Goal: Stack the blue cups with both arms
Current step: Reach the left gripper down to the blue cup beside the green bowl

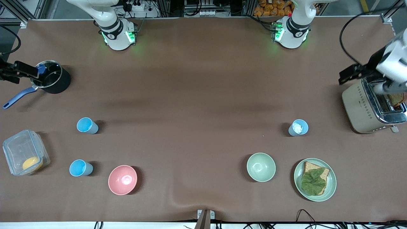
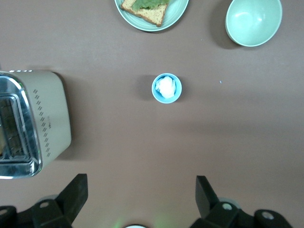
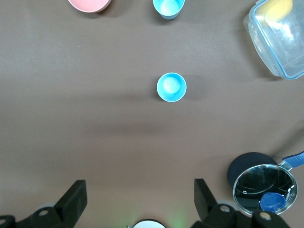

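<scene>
Nearest the front camera on the brown table sit two bowls: one pink bowl toward the right arm's end and one pale green bowl toward the left arm's end, beside one green plate carrying bread with a leaf. Three blue cups stand upright: a bright blue cup just beside the pink bowl, a second bright blue cup farther back, both empty, and a duller grey-blue cup with something white inside, well apart at the left arm's end. One clear lidded box, one black saucepan and one toaster sit at the edges. Up high, the right pincer hangs wide open over bare table near the second cup, and the left pincer hangs wide open near the grey-blue cup.
</scene>
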Robot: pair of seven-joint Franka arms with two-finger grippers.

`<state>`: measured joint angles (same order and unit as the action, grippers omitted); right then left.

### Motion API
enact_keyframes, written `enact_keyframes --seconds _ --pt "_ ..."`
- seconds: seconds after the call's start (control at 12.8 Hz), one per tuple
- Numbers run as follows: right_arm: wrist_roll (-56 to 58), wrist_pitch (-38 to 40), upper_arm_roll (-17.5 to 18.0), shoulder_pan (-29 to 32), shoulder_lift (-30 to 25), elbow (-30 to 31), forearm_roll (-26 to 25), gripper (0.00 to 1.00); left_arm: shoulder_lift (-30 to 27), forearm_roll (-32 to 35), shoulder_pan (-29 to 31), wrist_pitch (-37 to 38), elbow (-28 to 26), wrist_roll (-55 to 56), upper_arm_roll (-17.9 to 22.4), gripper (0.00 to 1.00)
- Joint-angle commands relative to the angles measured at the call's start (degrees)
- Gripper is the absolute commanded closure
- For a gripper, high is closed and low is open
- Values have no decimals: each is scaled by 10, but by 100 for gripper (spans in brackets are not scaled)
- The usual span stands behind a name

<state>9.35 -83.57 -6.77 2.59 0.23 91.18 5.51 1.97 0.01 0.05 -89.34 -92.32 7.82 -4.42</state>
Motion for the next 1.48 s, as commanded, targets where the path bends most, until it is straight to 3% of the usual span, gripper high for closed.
enact_keyframes --seconds 0.0,0.39,1.09,1.4 --pt "3 14 -4 14 -8 -3 3 0 12 13 0 -85 -66 5 -1 0" --pt "2 29 0 5 -6 0 5 0 29 30 4 -267 -203 6 -1 0" --pt "3 40 0 -11 4 1 2 0 148 25 22 -384 -223 11 -1 0" --pt "-5 4 -1 -12 44 15 -10 0 174 24 23 -430 -243 12 -1 0"
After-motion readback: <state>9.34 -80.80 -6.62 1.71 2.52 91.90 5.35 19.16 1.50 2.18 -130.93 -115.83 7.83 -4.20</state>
